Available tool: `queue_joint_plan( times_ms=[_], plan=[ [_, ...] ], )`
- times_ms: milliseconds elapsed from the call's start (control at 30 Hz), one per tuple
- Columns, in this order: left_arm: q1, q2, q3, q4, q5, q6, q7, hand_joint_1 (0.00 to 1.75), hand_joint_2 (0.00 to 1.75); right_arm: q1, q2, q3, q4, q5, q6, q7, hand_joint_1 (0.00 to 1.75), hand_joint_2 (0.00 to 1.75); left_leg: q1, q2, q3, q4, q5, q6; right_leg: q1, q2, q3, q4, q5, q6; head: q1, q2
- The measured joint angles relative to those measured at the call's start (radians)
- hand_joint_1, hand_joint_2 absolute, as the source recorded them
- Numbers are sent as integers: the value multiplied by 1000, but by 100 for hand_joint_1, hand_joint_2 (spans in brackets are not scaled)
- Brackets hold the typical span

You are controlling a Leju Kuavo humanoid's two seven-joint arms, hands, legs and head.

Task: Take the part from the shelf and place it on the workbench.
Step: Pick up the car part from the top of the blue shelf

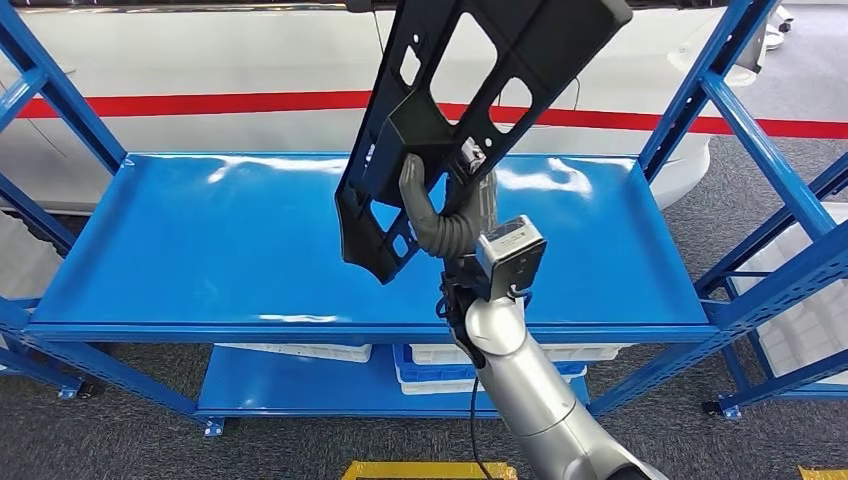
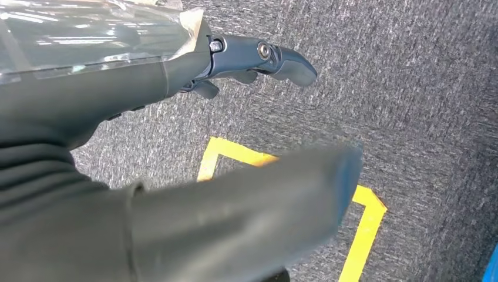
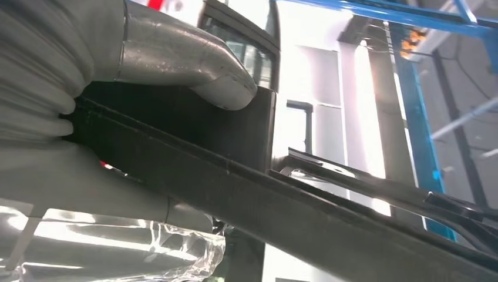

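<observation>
The right hand grasps the black part, lifted clear above the blue shelf, tilted toward one o'clock; picking looks done, carrying to the table remains; the left hand hangs released, holding nothing.

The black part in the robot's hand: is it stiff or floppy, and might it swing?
The black part looks stiff: it holds its flat shape with no sag. Its many cut-outs suggest it is light. The right hand grips it near its lower end, so it may pivot.

lighting: bright, even, overhead; white glare streaks on blue shelf. left wrist thumb blurred; right wrist background overexposed.
</observation>
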Motion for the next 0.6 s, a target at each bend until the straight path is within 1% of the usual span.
queue_joint_plan(
  times_ms=[267,367,467,600],
  plan=[
    [0,0,0,0,0,-7,0,0,175,22,-12,-9,-57,-23,15,-7,175,175,0,0,0,0,0,0,0,0,0,0,0,0,0,0],
    [0,0,-3,0,-11,-5,-2,0,175,28,-16,-12,-69,-54,38,-7,175,175,0,0,0,0,0,0,0,0,0,0,0,0,0,0],
    [0,0,-13,0,-18,7,-4,0,175,38,-24,-12,-83,-80,69,7,175,175,0,0,0,0,0,0,0,0,0,0,0,0,0,0],
    [-1,-1,-14,0,-4,19,10,0,175,46,-34,-10,-85,-66,87,26,175,175,0,0,0,0,0,0,0,0,0,0,0,0,0,0]
  ],
)
